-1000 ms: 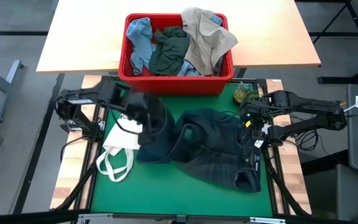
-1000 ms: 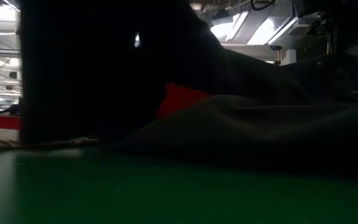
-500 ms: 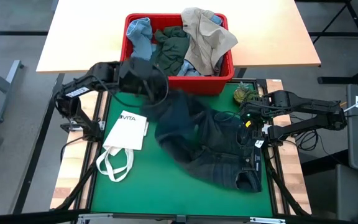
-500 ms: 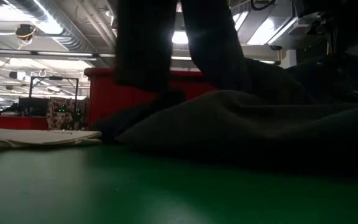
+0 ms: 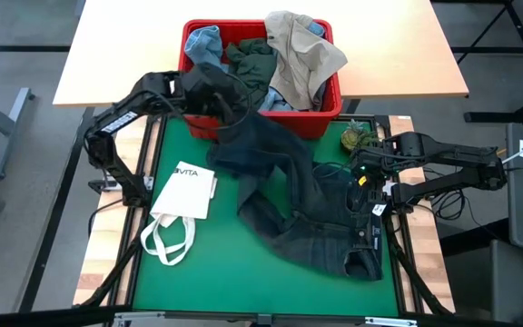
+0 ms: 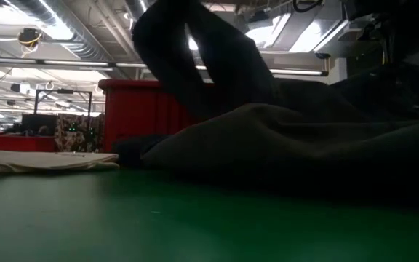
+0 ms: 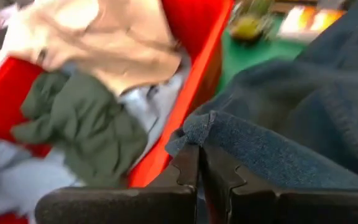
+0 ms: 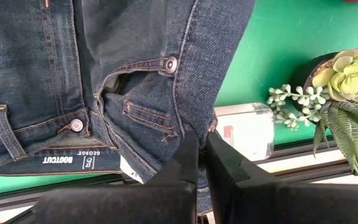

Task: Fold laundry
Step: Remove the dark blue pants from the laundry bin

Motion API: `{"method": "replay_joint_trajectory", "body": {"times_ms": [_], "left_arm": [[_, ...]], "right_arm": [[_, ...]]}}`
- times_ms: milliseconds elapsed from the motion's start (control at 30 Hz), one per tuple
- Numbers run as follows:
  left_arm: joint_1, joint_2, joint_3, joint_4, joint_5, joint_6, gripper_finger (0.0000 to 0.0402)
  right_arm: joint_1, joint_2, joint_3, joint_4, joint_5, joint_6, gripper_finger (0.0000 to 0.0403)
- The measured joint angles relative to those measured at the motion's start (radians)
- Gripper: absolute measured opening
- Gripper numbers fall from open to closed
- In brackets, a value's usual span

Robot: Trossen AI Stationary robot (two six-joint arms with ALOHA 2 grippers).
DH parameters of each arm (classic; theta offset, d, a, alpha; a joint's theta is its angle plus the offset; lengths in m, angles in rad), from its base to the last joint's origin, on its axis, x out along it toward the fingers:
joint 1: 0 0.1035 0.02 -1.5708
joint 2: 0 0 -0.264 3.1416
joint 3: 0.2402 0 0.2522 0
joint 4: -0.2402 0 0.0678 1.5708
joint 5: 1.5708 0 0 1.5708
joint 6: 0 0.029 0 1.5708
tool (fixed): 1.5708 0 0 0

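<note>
The jeans [image 5: 311, 213] lie across the green mat [image 5: 198, 291], long axis running from the far-left leg hem to the waistband at the near right. The left gripper [image 7: 199, 163], clamped on a leg hem, holds it lifted by the red bin [image 5: 320, 123]. The right gripper [image 8: 197, 155] pinches the waistband edge at the mat's right. The hem could slip from so narrow a pinch, or the raised leg could catch the bin's rim and drag it.
</note>
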Motion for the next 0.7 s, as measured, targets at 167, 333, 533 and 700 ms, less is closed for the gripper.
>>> {"method": "replay_joint_trajectory", "body": {"times_ms": [167, 333, 533, 700], "left_arm": [[0.042, 0.0, -0.079, -0.043, -0.052, 0.001, 0.0015], [0.06, 0.0, -0.168, -0.041, -0.055, 0.0, 0.0031], [0.086, 0.0, -0.252, -0.036, -0.056, -0.018, 0.0073], [0.106, 0.0, -0.289, -0.042, -0.055, -0.029, 0.0117]], "right_arm": [[0.0, 0.0, 0.0, 0.0, 0.0, 0.0, 0.0012], [0.0, 0.0, 0.0, 0.0, 0.0, 0.0, 0.0012], [0.0, 0.0, 0.0, -0.001, 0.0, 0.0, 0.0012], [0.0, 0.0, 0.0, -0.001, 0.0, 0.0, 0.0012]]}}
